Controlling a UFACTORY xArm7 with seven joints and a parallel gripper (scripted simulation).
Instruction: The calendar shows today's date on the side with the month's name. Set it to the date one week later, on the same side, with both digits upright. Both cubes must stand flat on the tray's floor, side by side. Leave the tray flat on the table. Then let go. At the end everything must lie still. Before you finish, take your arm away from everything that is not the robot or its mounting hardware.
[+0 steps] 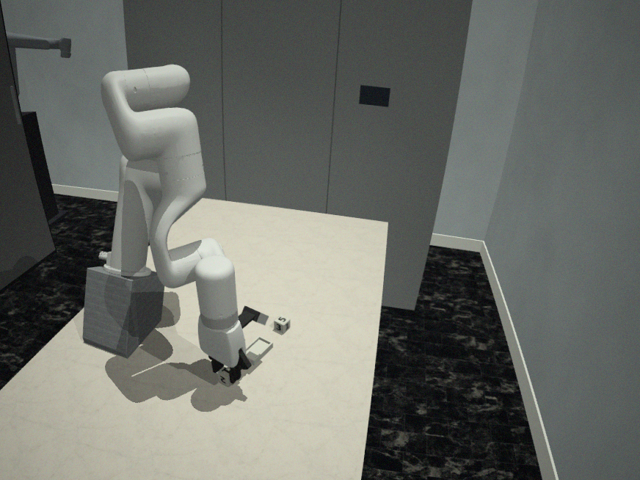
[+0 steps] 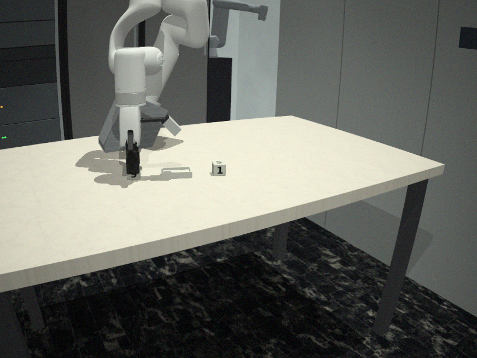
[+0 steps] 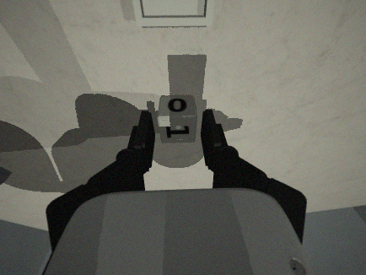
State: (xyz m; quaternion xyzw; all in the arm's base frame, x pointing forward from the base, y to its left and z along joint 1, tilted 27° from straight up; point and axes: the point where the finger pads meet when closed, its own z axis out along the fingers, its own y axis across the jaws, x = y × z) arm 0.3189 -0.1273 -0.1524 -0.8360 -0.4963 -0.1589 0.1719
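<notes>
My gripper points down, its fingers astride a white cube. In the wrist view there is a gap between each finger and the cube, so the gripper is open. The cube is low at the table; its faces show a 0 and a sideways 1. The fingers hide much of it in the top and exterior views. The pale tray lies flat with nothing in it. A second white cube stands past the tray's far end, 1 on one side and 5 on top.
The pale table carries the arm's grey base block at its far side in the exterior view. A dark bracket with a light box sticks out from the wrist. No month's name is readable.
</notes>
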